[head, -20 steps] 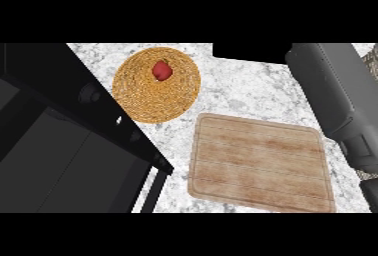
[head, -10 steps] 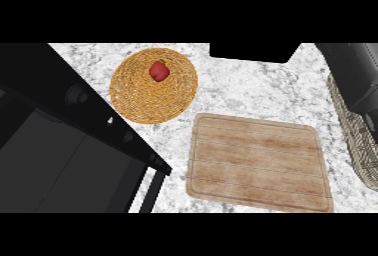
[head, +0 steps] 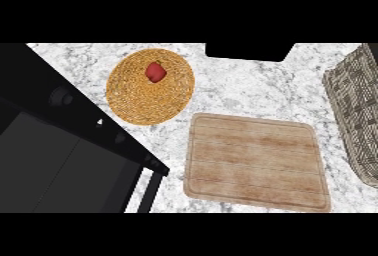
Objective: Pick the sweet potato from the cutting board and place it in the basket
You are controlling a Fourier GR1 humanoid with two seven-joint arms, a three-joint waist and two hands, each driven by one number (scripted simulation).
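Observation:
A small reddish sweet potato (head: 155, 71) lies on the round orange woven mat (head: 140, 102) at the upper left of the marble counter. The wooden cutting board (head: 255, 160) sits to the mat's lower right with nothing on it. Neither hand nor forearm shows in the head view.
A black stove (head: 59, 150) fills the left side, its edge running diagonally past the mat. A grey woven container (head: 358, 105) stands at the right edge. A dark object (head: 247, 51) sits at the counter's far edge. Bare marble (head: 251, 90) lies between mat, board and grey container.
The grey forearm at the upper right has drawn out of the picture, uncovering the grey woven container. The sweet potato stays on the mat and the board has not moved.

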